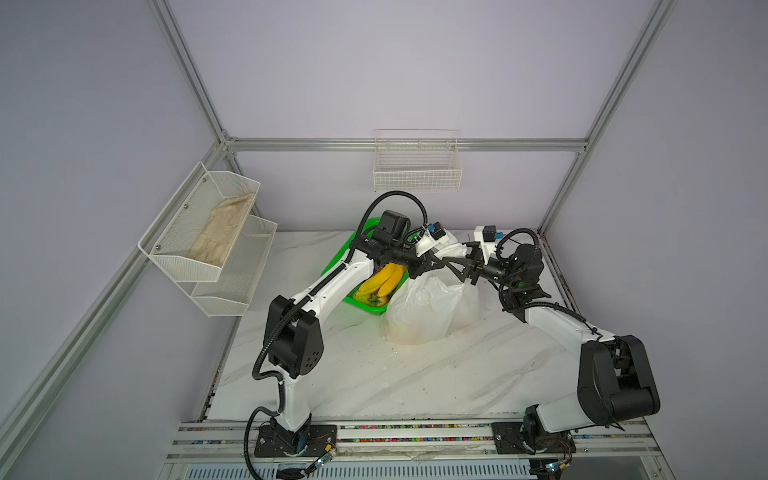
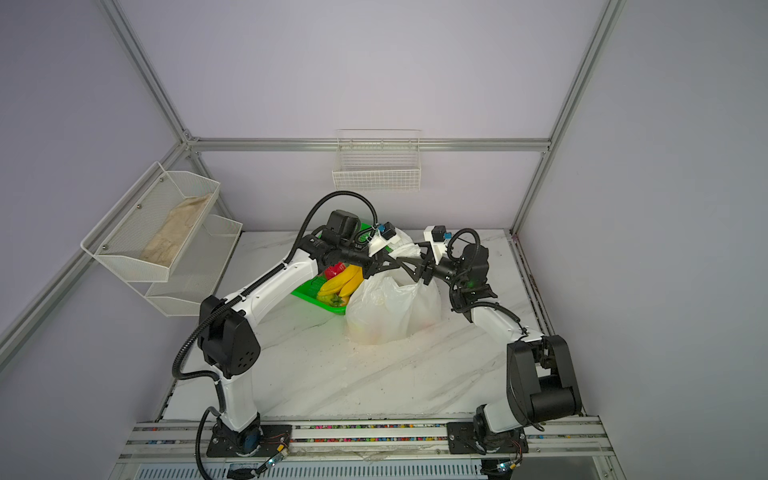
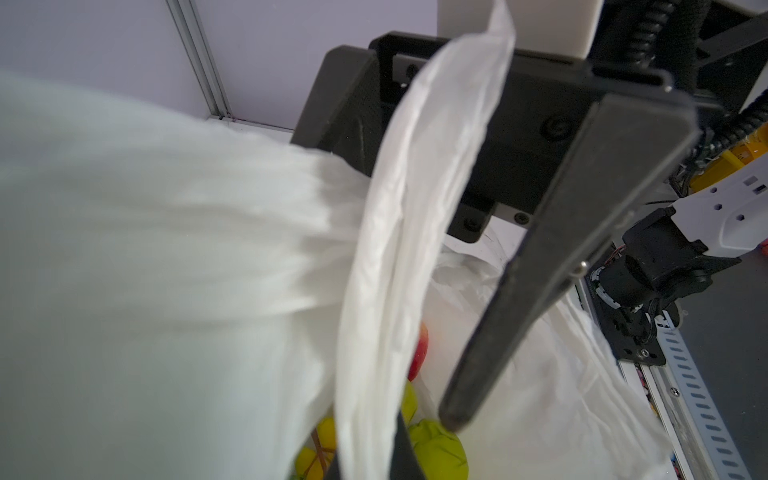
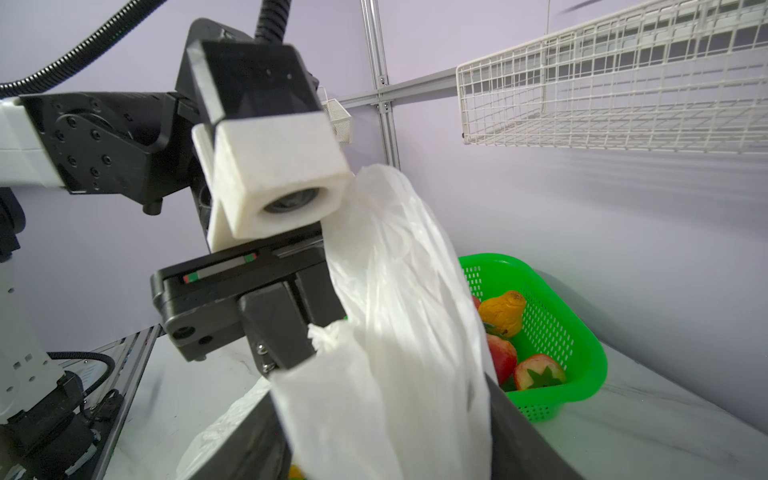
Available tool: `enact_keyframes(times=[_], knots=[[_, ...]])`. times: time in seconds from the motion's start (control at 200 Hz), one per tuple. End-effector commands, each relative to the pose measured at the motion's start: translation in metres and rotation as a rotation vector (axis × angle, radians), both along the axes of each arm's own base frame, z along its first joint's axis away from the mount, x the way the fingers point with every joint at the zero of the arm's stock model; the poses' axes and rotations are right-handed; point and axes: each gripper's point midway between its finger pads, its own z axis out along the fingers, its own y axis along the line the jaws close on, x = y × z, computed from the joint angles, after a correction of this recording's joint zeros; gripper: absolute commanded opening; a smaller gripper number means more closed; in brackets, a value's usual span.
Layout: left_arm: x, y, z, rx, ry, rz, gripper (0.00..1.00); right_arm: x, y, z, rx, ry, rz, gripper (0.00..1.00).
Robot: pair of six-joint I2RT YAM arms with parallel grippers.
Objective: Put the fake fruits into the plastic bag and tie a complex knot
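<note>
Above the desk [image 1: 374, 374], our left claw [image 4: 286, 349] pinches the plastic bag [image 1: 432, 311] taut for knotting; right claw [image 1: 464, 266] spread.

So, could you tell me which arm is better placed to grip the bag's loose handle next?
Probably right: the right end effector, open, straddles that handle; the left end effector is shut on the plastic bag.
</note>
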Motion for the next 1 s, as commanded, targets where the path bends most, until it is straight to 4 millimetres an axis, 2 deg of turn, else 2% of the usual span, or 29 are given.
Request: enact_keyframes(times=[0.0,0.405,0.515,0.635,0.705,0.78,0.845,0.995], knots=[[-0.003,-0.004,0.041,-0.054,-0.095,-0.028,0.0,-0.002,0.001,0.015,0.029,-0.053,0.028,0.66],[-0.01,-0.011,0.028,-0.044,-0.087,-0.052,0.0,0.005,-0.001,0.012,0.043,-0.024,0.001,0.56],[-0.009,-0.009,0.025,-0.041,-0.095,-0.042,0.0,0.006,-0.001,0.012,0.044,-0.024,-0.004,0.49],[-0.008,-0.007,0.022,-0.037,-0.098,-0.031,0.0,0.006,-0.003,0.013,0.043,-0.034,-0.021,0.3],[-0.008,-0.006,0.023,-0.047,-0.098,-0.025,0.14,0.005,-0.004,0.013,0.038,-0.042,-0.023,0.21],[-0.009,-0.002,0.031,-0.079,-0.093,-0.016,0.2,0.003,-0.005,0.01,0.03,-0.053,-0.03,0.09],[-0.011,0.002,0.037,-0.109,-0.075,-0.01,0.3,0.002,-0.006,0.009,0.025,-0.061,-0.036,0.0],[-0.013,0.02,0.043,-0.149,-0.023,0.015,0.52,-0.004,-0.011,0.016,0.018,-0.103,-0.061,0.0]])
